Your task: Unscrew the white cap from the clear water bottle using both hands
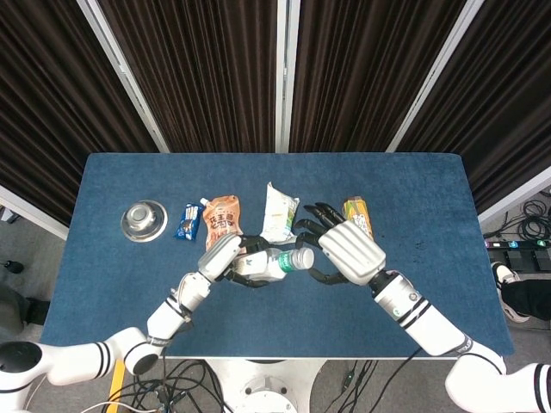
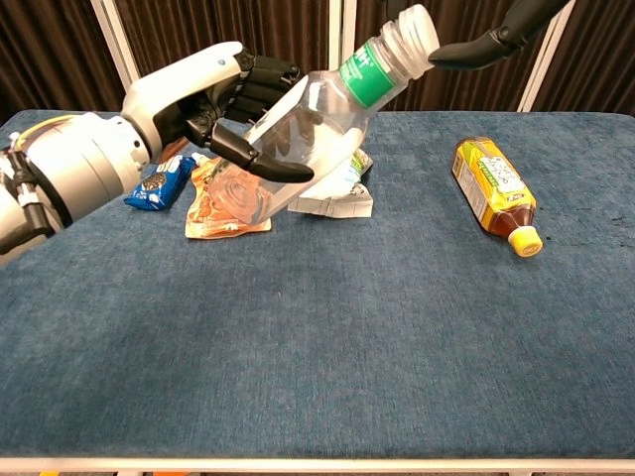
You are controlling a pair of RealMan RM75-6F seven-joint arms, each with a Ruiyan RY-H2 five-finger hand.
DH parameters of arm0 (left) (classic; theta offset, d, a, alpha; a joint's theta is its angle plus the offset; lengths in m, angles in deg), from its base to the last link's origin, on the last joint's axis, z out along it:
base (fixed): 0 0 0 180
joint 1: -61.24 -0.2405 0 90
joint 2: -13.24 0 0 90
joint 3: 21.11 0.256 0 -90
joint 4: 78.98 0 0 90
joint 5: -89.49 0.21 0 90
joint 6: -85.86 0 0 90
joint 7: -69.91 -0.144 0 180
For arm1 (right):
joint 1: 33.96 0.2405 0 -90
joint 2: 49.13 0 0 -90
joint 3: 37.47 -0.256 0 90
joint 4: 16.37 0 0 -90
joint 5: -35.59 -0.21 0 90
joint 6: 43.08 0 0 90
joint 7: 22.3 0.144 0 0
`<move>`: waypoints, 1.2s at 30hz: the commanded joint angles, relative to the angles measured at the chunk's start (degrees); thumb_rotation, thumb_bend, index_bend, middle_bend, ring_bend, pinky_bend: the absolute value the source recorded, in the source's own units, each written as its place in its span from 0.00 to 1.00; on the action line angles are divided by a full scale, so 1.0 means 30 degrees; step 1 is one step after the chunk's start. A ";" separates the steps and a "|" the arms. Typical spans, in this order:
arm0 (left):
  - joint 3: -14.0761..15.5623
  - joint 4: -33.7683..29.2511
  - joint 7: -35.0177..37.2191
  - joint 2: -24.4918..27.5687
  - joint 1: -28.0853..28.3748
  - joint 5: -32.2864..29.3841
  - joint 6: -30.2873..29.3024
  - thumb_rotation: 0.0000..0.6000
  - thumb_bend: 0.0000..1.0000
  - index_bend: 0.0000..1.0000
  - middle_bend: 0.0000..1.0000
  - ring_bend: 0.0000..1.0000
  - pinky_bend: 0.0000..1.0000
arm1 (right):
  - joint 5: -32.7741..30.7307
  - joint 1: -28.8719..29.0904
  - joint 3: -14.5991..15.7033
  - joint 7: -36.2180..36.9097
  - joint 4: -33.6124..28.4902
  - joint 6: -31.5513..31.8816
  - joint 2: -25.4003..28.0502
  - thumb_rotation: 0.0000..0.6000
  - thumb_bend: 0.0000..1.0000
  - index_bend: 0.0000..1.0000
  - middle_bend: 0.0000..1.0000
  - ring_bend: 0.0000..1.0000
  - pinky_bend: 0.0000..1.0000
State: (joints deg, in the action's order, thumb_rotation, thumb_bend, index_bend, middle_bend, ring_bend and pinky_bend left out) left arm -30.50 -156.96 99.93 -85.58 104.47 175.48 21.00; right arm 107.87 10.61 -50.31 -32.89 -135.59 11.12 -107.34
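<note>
My left hand (image 1: 224,255) (image 2: 203,99) grips the body of the clear water bottle (image 1: 269,263) (image 2: 313,124) and holds it above the table, tilted with its neck up and to the right. A green label band sits below the white cap (image 1: 303,257) (image 2: 417,27), which is still on the neck. My right hand (image 1: 346,250) hovers just right of the cap with its fingers spread. In the chest view only two dark fingers (image 2: 466,50) of that hand show, one pointing at the cap's side; I cannot tell whether it touches.
On the blue table (image 1: 112,275) lie a steel bowl (image 1: 143,219), a blue snack packet (image 1: 188,222) (image 2: 159,183), an orange pouch (image 1: 223,220) (image 2: 226,203), a white packet (image 1: 280,212) (image 2: 332,193) and a yellow tea bottle (image 1: 358,212) (image 2: 493,193).
</note>
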 commanded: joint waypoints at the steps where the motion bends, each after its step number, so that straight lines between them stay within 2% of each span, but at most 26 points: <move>1: 0.0001 0.0034 0.0052 -0.0005 -0.0011 0.0003 -0.0015 1.00 0.16 0.63 0.59 0.54 0.53 | 0.0011 -0.0017 -0.0042 0.0068 -0.0070 0.0052 0.0055 1.00 0.32 0.48 0.21 0.00 0.03; 13: 0.0047 0.0160 0.0300 -0.0056 -0.0056 0.0017 -0.0028 1.00 0.16 0.63 0.59 0.54 0.53 | -0.0148 0.0034 -0.0066 0.0033 -0.0166 -0.0038 0.0234 1.00 0.33 0.48 0.22 0.00 0.03; 23: 0.0150 0.0769 0.0792 -0.0468 -0.0607 -0.0334 -0.0512 1.00 0.16 0.63 0.59 0.53 0.53 | 0.0322 -0.0326 -0.0457 0.1013 -0.0622 0.0554 0.0866 1.00 0.33 0.48 0.22 0.00 0.03; 26: 0.0201 0.1648 0.1687 -0.1067 -0.1306 -0.0731 -0.1218 1.00 0.15 0.63 0.59 0.53 0.52 | 0.0432 -0.0606 -0.0414 0.1369 -0.0724 0.0679 0.1297 1.00 0.33 0.48 0.22 0.00 0.03; 32: 0.0051 0.4768 0.4132 -0.2463 -0.3390 -0.2005 -0.3018 1.00 0.15 0.60 0.56 0.51 0.45 | 0.0691 -0.1236 -0.0023 0.2269 -0.0683 0.0640 0.1969 1.00 0.33 0.48 0.22 0.00 0.03; 36: -0.0017 0.8286 0.4979 -0.4075 -0.4825 -0.2261 -0.4977 1.00 0.10 0.56 0.53 0.48 0.39 | 0.1088 -0.1740 0.0360 0.2986 -0.0372 0.0698 0.2130 1.00 0.33 0.48 0.22 0.00 0.03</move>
State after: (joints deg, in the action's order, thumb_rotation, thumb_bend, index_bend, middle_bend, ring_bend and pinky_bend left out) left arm -30.30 -139.36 112.08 -93.77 93.74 169.92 10.74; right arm 110.80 5.76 -49.56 -24.31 -137.03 13.15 -101.11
